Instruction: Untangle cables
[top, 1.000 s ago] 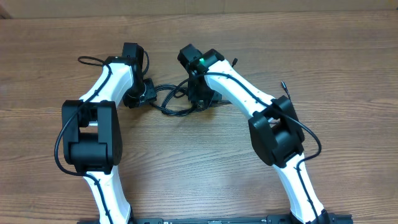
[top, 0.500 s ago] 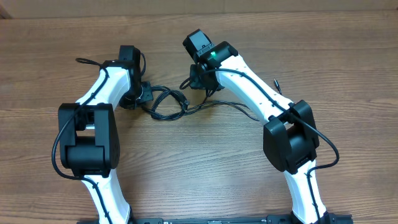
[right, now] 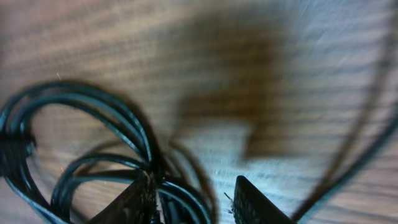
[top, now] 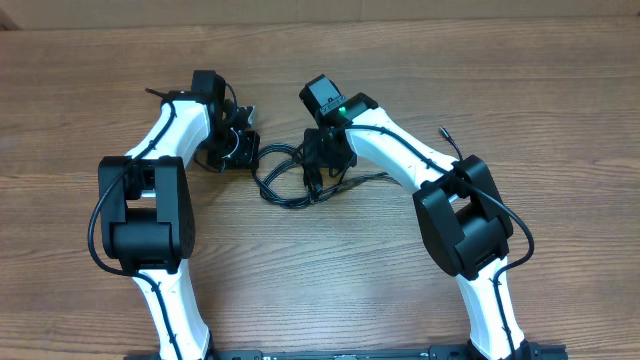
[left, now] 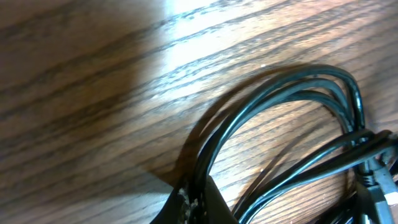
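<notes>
On the desk (top: 330, 270), your cables (left: 292, 81) lie looped between both arms. Your right pincer (right: 193, 183) stands apart, with strands running between its fingers. Farther back on the left, your left pincer (top: 240, 150) is clamped together on the cables.

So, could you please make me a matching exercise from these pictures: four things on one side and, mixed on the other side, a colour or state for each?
Things:
1. left gripper
2. right gripper
3. cables
4. table

States:
A. brown wood grain
B. fingers apart
C. shut on the cables
D. black, looped

Pairs: 1-C; 2-B; 3-D; 4-A
</notes>
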